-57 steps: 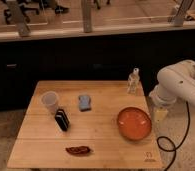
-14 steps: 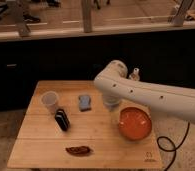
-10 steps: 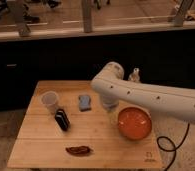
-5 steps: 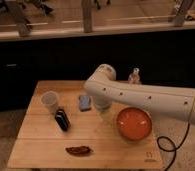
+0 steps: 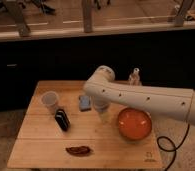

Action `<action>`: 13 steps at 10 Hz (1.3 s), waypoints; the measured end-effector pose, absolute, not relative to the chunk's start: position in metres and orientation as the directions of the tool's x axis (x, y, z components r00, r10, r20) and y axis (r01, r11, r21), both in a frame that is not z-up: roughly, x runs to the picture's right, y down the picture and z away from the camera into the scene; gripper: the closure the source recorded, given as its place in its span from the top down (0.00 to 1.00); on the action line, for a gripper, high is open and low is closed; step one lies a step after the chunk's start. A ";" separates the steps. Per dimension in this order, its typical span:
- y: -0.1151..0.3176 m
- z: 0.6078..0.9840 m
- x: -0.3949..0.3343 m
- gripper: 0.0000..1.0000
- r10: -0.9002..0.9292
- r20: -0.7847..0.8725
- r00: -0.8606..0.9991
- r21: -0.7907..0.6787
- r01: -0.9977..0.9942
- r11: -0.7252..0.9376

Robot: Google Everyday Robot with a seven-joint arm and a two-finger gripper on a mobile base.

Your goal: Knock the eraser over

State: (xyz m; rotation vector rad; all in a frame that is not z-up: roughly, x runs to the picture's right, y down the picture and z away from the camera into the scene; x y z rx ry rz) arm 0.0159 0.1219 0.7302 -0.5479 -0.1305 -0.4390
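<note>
The eraser point(image 5: 62, 119), a small black block with thin white stripes, stands upright on the wooden table point(image 5: 46, 142), just in front and to the right of a clear plastic cup point(image 5: 50, 101). My white arm reaches in from the right across the table. My gripper point(image 5: 105, 116) hangs below the arm's end, above the table's middle, to the right of the eraser and apart from it. It holds nothing that I can see.
A blue-grey sponge pad point(image 5: 84, 102) lies behind the gripper's left side. An orange bowl point(image 5: 134, 123) sits to the right under the arm. A small clear bottle point(image 5: 135, 76) stands at the back. A flat reddish-brown thing point(image 5: 79, 150) lies near the front edge.
The arm has swung from the table's right side leftward over the bowl, and the gripper now sits nearer the eraser. The eraser, cup and other things have not moved.
</note>
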 end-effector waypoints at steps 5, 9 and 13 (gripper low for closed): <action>0.122 0.738 0.008 0.80 -0.384 0.261 0.886 -0.441 0.463 0.769; 0.124 0.742 0.005 0.80 -0.398 0.276 0.875 -0.424 0.483 0.766; 0.124 0.745 0.003 0.80 -0.412 0.289 0.864 -0.409 0.501 0.763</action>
